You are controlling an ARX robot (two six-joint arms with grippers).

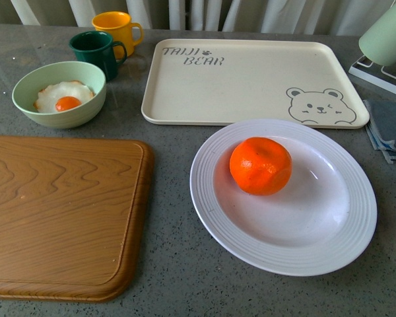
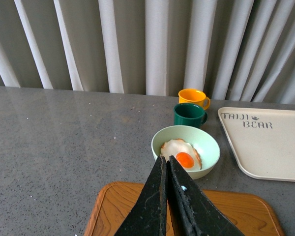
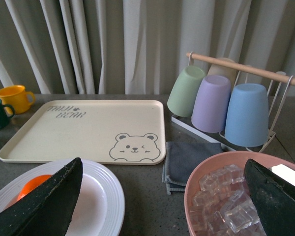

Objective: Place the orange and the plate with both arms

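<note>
Left claw (image 2: 166, 160): fingers pressed together, nothing held, over the wooden board (image 2: 246, 209). Right claw (image 3: 162, 163): fingers wide apart, nothing between them. Orange (image 1: 261, 165) sits in the plate (image 1: 284, 261), toward its 10 o'clock. Plate is on the desk (image 1: 178, 277), at 6 o'clock of the bear tray (image 1: 251, 86) and 3 o'clock of the board.

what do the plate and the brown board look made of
Plate: glossy white, likely ceramic or melamine; its ribbed rim shows soft reflections. Board: wood or wood-print laminate, semi-matte; wavy brown grain shows, but the look leaves it open.
</note>
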